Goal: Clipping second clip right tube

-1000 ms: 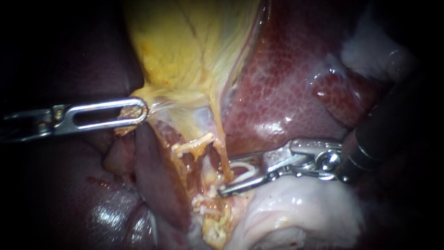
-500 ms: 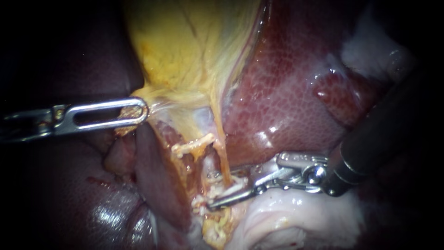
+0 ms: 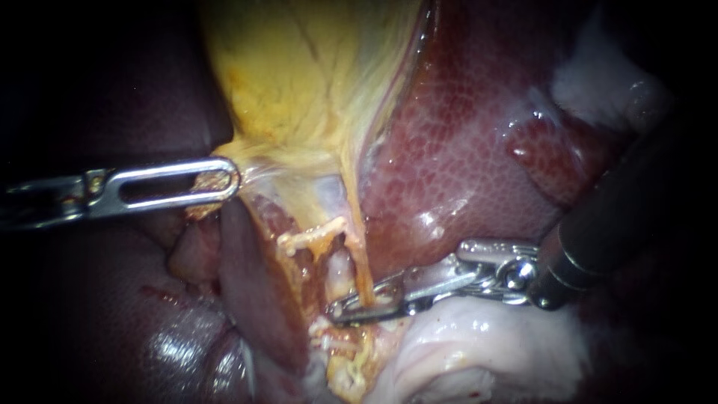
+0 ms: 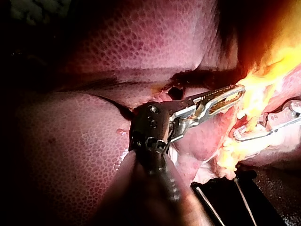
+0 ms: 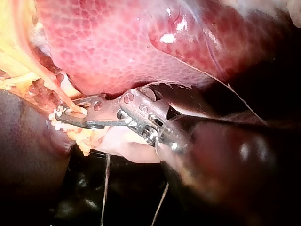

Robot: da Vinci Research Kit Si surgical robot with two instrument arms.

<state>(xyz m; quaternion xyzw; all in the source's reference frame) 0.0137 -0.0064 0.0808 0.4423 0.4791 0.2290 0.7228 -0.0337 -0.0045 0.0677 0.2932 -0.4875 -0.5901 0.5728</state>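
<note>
Right tool (image 3: 336, 308) comes in from the right on a dark shaft, low in the endoscope view, its long slim jaws lying almost level over a mound of pale, glistening tissue (image 3: 479, 337). The jaws are drawn nearly together around the right tube (image 3: 363, 271) - a thin yellow strand that runs down from above and passes between them, pinched from both sides. In the right wrist view the same tool (image 5: 59, 115) shows both jaws meeting the strand (image 5: 63, 96) just ahead of its hinge, with frayed yellow tissue hanging under the tips. Whether a clip sits inside the jaws cannot be told. Just beside the strand, on its left in the endoscope view, stands a paler, thicker tube (image 3: 340, 269), which reaches down to the jaw tips.

Further back and well apart, the left tool (image 3: 232, 179) enters from the left. Its slotted jaws lie together on the lower edge of the gallbladder (image 3: 299, 75), gripping a fold of yellow-brown tissue; the left wrist view shows the jaws (image 4: 240, 92) closed on that bright yellow edge, with the right tool (image 4: 235, 135) beyond it.

Behind everything rises the liver (image 3: 464, 135) - dark red, finely mottled and wet - beside the yellow gallbladder.
</note>
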